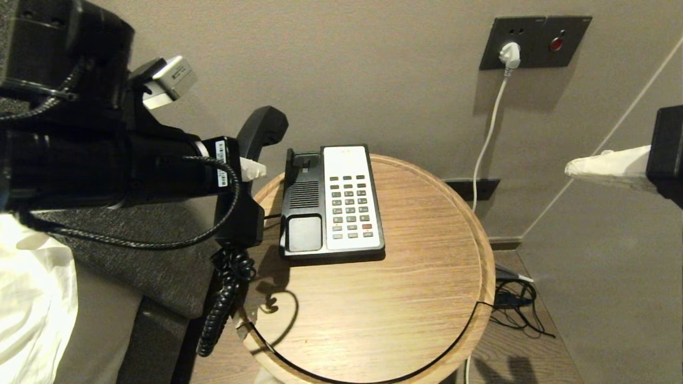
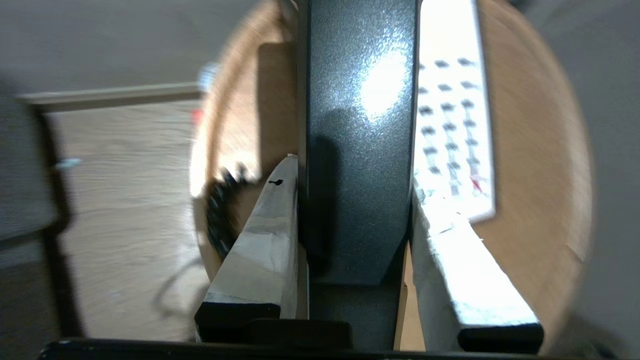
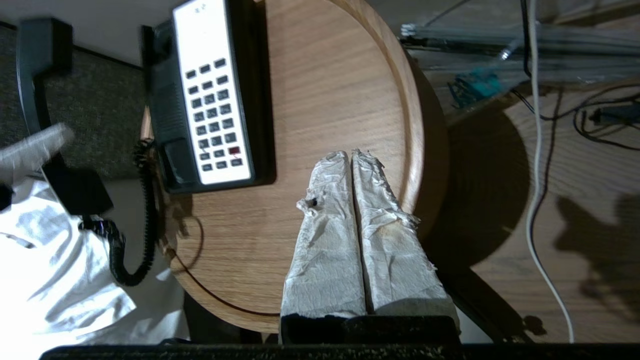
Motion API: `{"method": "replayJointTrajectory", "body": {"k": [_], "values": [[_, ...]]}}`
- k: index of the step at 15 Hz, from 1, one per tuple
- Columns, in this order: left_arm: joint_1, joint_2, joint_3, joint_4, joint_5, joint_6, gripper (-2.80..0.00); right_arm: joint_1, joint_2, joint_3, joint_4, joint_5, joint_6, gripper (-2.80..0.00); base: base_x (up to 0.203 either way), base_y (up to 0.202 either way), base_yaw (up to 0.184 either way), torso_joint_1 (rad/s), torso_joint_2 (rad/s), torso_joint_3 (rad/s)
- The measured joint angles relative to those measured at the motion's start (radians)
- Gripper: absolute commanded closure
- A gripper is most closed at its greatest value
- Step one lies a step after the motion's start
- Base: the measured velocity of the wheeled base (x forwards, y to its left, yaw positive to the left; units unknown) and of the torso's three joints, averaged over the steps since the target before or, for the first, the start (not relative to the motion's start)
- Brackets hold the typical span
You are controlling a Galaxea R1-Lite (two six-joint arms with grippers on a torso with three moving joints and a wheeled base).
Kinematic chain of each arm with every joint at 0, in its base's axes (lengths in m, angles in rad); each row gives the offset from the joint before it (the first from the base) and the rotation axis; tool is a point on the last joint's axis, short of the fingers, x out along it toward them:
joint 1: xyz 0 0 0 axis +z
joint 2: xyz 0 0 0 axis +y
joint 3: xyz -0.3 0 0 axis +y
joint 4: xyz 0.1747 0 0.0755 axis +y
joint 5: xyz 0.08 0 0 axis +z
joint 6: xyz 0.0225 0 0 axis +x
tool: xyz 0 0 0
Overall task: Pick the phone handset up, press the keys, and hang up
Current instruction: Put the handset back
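Phone handset (image 1: 251, 176) lifted off the phone base (image 1: 331, 202), pinched mid-length between left gripper (image 1: 248, 170) fingers (image 2: 260, 240), just left of the base, long axis roughly upright, earpiece toward wall, coiled cord (image 1: 224, 298) hanging, right gripper (image 3: 352, 160) pressed together off to the right of round table (image 1: 427, 298).

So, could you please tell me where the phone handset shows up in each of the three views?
Head view: handset left of the phone base, lifted in the left gripper.
Left wrist view: handset fills the centre, clamped between the fingers.
Right wrist view: handset at the far left edge.
Shared landmark: the base's white keypad.
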State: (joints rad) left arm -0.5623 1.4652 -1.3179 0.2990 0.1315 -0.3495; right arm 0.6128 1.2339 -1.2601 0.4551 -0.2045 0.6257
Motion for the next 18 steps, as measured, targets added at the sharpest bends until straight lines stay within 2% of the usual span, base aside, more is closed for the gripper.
{"method": "replayJointTrajectory", "body": {"k": [1,3,7,12,18], "values": [[-0.015,0.028,-0.025,0.006,0.052,-0.019,0.0,0.0,-0.004,0.012,0.0,-0.001,0.0,0.0,0.0,0.0,0.0,0.0,0.0,0.0],[-0.045,0.068,-0.081,0.054,0.108,-0.073,0.0,0.0,-0.01,0.039,-0.007,-0.004,-0.001,0.0,0.0,0.0,0.0,0.0,0.0,0.0],[-0.128,0.128,-0.198,0.174,0.14,-0.196,0.0,-0.002,-0.022,0.078,-0.011,-0.006,-0.005,0.0,0.0,0.0,0.0,0.0,0.0,0.0],[-0.175,0.187,-0.217,0.177,0.238,-0.212,0.0,-0.01,-0.04,0.112,-0.01,-0.005,-0.003,0.0,0.0,0.0,0.0,0.0,0.0,0.0],[-0.179,0.227,-0.215,0.171,0.244,-0.203,0.0,-0.01,-0.059,0.131,-0.009,-0.001,-0.003,0.0,0.0,0.0,0.0,0.0,0.0,0.0]]}}
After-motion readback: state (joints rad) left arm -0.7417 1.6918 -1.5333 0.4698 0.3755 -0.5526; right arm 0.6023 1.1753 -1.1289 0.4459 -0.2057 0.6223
